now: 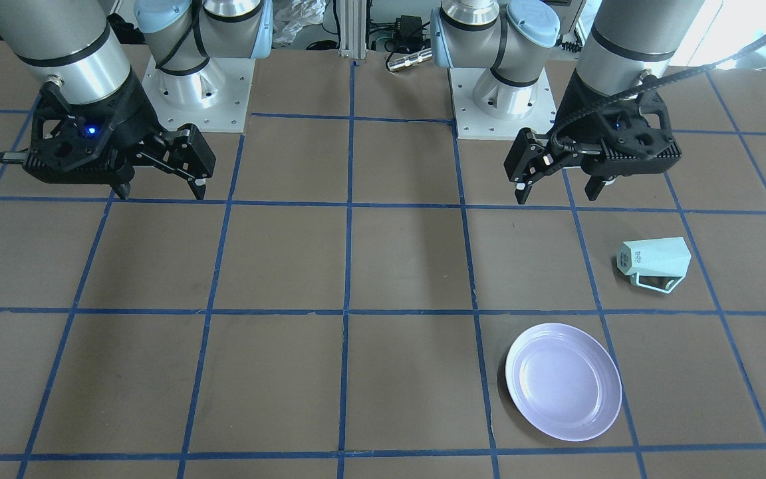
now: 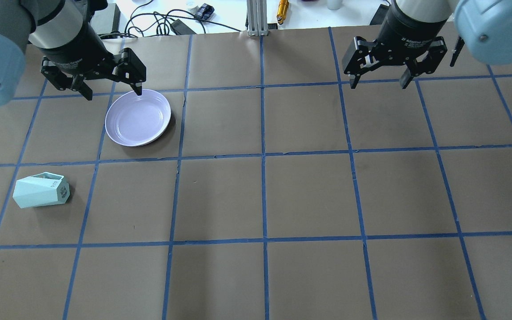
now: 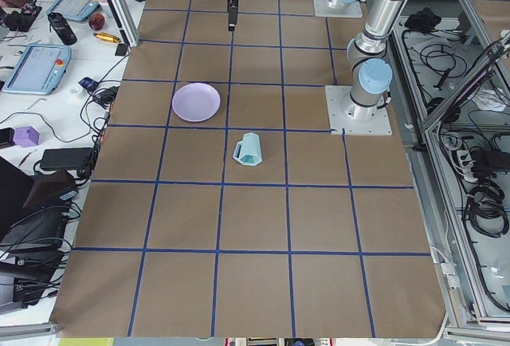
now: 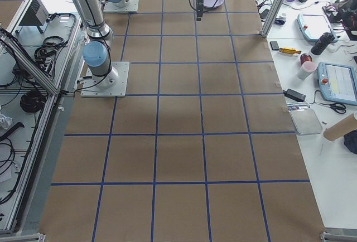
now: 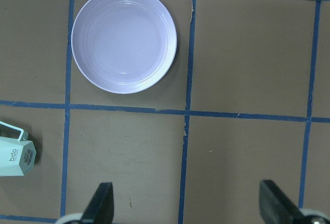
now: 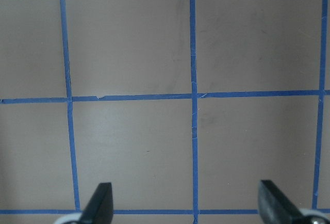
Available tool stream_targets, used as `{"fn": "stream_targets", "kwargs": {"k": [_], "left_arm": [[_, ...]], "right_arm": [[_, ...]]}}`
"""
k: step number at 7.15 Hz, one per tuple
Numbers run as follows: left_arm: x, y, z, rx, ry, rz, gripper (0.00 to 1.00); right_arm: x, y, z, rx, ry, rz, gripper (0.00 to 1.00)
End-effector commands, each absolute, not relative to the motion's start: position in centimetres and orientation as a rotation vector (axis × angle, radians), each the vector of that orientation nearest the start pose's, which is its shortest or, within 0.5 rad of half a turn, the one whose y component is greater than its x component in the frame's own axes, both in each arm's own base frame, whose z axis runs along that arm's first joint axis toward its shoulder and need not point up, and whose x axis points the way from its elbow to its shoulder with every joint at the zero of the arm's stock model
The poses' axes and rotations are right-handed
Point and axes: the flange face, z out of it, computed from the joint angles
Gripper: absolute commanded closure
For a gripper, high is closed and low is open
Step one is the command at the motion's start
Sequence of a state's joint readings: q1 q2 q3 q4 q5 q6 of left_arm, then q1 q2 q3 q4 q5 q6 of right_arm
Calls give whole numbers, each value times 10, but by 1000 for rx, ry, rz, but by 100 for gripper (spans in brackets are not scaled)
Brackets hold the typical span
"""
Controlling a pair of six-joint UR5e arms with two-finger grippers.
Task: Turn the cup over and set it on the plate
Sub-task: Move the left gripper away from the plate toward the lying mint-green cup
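The pale mint-green cup (image 1: pixel 653 264) lies on its side on the brown table, its lettered base toward the table's middle; it also shows in the overhead view (image 2: pixel 40 190) and at the left edge of the left wrist view (image 5: pixel 15 154). The lavender plate (image 1: pixel 564 381) sits empty, about one grid square from the cup (image 2: pixel 138 117) (image 5: pixel 124 40). My left gripper (image 2: pixel 114 91) is open and empty, held above the table near the plate's far rim. My right gripper (image 2: pixel 379 82) is open and empty over bare table on the other side (image 6: pixel 188 208).
Blue tape lines divide the table into squares. The two arm bases (image 1: pixel 193 86) (image 1: pixel 499 93) stand on the robot's side. Cables (image 2: pixel 149 22) and an orange tool (image 2: pixel 282 6) lie beyond the far edge. A side bench with tablets (image 3: pixel 36 67) runs along it.
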State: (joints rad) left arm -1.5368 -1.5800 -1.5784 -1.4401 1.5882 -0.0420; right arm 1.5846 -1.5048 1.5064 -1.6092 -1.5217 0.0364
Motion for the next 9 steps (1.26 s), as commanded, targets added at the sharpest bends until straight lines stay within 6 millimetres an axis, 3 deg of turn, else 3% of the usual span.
{"fn": "stream_targets", "kwargs": {"k": [1, 3, 6, 8, 9], "left_arm": [[-100, -512, 494, -154, 3115, -167, 0], [-68, -513, 490, -180, 3117, -135, 0], [48, -512, 461, -254, 3170, 78, 0], [100, -501, 449, -201, 3250, 69, 0], [139, -489, 423, -153, 3290, 131, 0]], "right_arm": [[146, -522, 490, 32, 3089, -55, 0], [145, -522, 490, 32, 3091, -55, 0], [145, -522, 490, 32, 3091, -55, 0], [145, -522, 490, 32, 3091, -55, 0], [145, -522, 490, 32, 3091, -55, 0]]}}
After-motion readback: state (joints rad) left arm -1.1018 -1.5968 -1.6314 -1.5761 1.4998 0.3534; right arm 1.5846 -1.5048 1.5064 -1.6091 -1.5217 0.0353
